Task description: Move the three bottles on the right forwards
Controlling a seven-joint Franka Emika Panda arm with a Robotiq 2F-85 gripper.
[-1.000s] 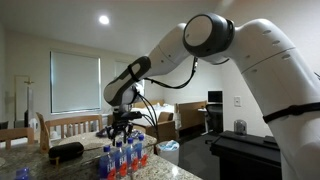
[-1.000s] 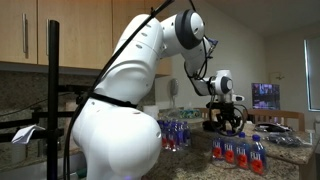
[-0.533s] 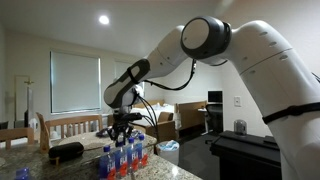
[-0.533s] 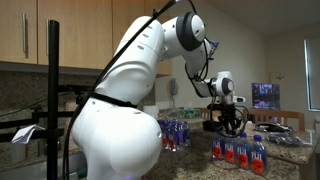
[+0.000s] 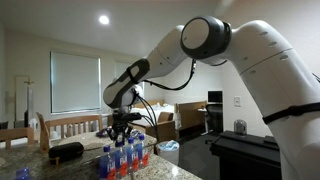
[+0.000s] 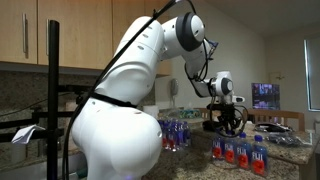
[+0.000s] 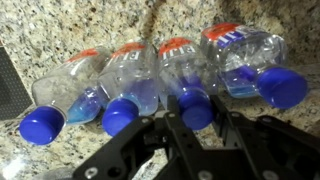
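In the wrist view, a row of clear bottles with blue caps and red-orange labels stands on the granite counter (image 7: pixel 60 35). My gripper (image 7: pixel 193 115) has a finger on each side of the blue cap of the bottle third from the left (image 7: pixel 195 105) and looks shut on it. Another bottle (image 7: pixel 270 80) stands to its right, and two bottles (image 7: pixel 120 105) (image 7: pixel 42 122) to its left. In both exterior views the gripper (image 5: pixel 122 130) (image 6: pixel 228 124) sits at the top of the bottle cluster (image 5: pixel 125 158) (image 6: pixel 240 152).
A flat black oval object (image 5: pixel 66 151) lies on the counter beside the cluster. A further group of bottles (image 6: pixel 175 133) stands behind the robot's body. The counter edge is close to the cluster (image 5: pixel 170 168).
The upper arm shifted slightly a second ago. Since then the gripper has closed on the cap.
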